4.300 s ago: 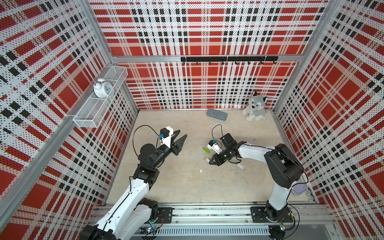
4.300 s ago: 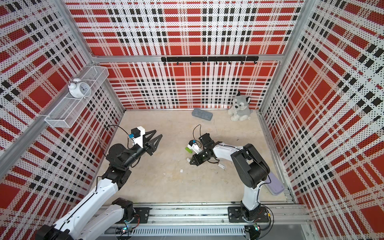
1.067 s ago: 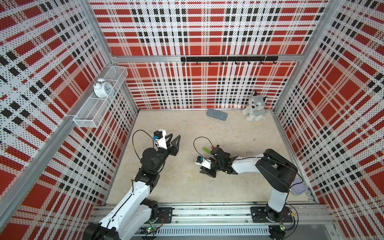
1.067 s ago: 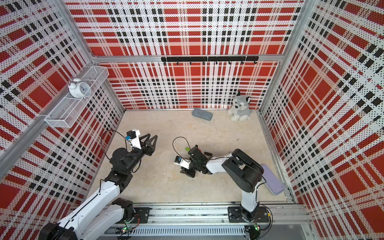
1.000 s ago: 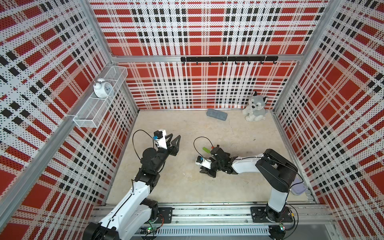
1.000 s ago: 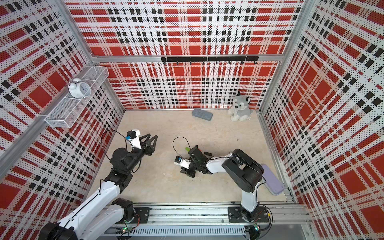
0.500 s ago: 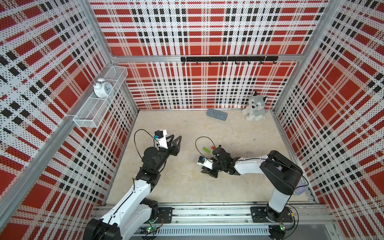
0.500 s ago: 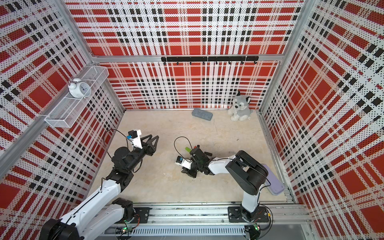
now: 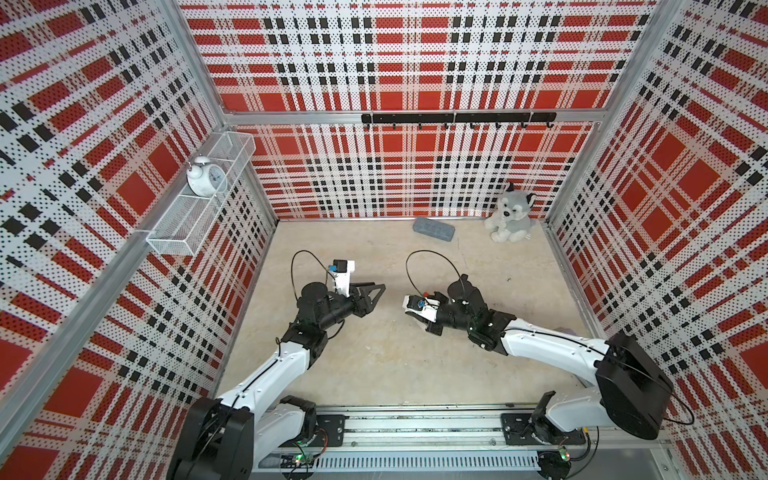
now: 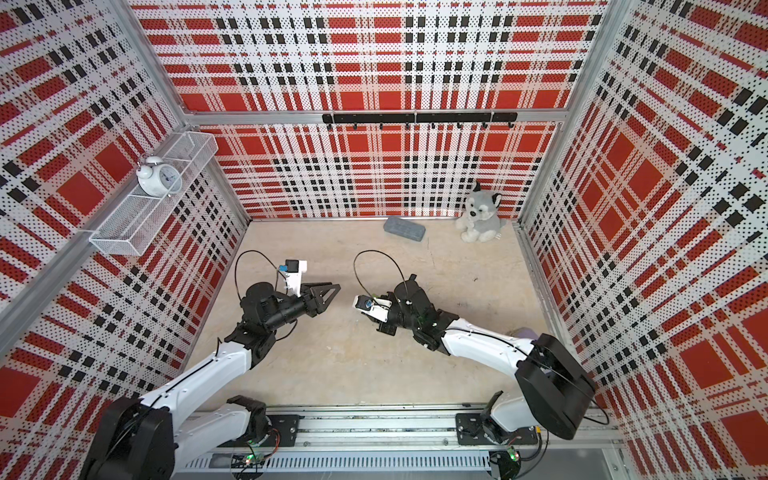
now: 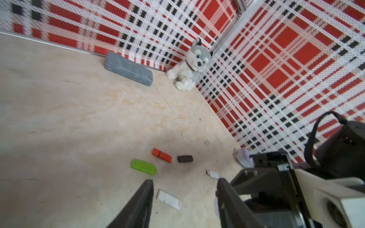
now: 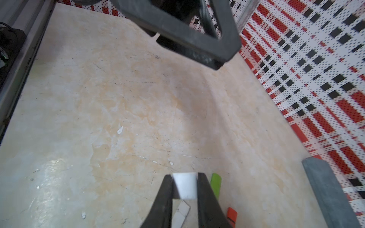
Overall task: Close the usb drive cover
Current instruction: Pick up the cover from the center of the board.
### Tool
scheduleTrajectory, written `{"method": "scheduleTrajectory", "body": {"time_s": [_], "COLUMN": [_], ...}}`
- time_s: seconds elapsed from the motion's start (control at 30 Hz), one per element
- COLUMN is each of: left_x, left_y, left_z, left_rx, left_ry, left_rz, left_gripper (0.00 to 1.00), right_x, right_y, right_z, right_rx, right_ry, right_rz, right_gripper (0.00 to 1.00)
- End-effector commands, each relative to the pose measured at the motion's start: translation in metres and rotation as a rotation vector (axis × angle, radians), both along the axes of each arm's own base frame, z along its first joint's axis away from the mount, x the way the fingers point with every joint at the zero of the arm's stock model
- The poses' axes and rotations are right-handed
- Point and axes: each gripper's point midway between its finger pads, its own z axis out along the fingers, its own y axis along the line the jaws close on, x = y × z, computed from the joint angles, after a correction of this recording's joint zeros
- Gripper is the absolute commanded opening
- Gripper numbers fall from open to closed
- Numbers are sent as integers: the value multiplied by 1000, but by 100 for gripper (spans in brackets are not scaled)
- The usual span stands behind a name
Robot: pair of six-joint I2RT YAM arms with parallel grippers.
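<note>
In the right wrist view my right gripper (image 12: 185,178) is shut on a small white block, apparently the usb drive cover (image 12: 185,185), held above the floor. Under it lies a flat white piece (image 12: 180,215). In both top views the right gripper (image 9: 419,322) (image 10: 372,318) faces my left gripper (image 9: 374,291) (image 10: 330,291). The left gripper (image 11: 184,182) is open and holds nothing. Past its fingers lie the flat white piece (image 11: 168,199) and a white usb drive (image 11: 212,174) with its plug bare.
A green drive (image 11: 143,167), a red drive (image 11: 162,155) and a black cap (image 11: 185,158) lie close together on the floor. At the back wall are a grey case (image 9: 433,229) and a plush husky (image 9: 510,212). A wire shelf with a clock (image 9: 206,178) hangs on the left wall.
The right gripper has drifted a little toward the back wall, still shut on the white block. The left gripper has edged slightly toward it.
</note>
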Motion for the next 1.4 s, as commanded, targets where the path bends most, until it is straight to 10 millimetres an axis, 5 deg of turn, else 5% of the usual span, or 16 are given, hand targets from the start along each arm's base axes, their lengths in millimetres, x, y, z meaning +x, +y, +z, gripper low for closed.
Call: {"method": "scheduleTrajectory", "body": {"time_s": [0.0, 0.33, 0.73, 1.37], "left_x": [-23, -40, -30, -30], "left_y": [-31, -62, -76, -83], "left_z": [9, 10, 4, 0], "left_rx": [-42, -63, -64, -90], "left_ry": [22, 57, 89, 141], "left_rz": [-214, -395, -401, -453], "left_gripper": [55, 58, 52, 6], "right_x": [8, 6, 3, 5], "right_y": [-7, -10, -6, -5], "right_z": [23, 45, 48, 45], "right_rx": [3, 36, 58, 62], "right_ry": [-86, -149, -148, -150], "right_rz": [-32, -30, -9, -9], "right_gripper": [21, 23, 24, 24]}}
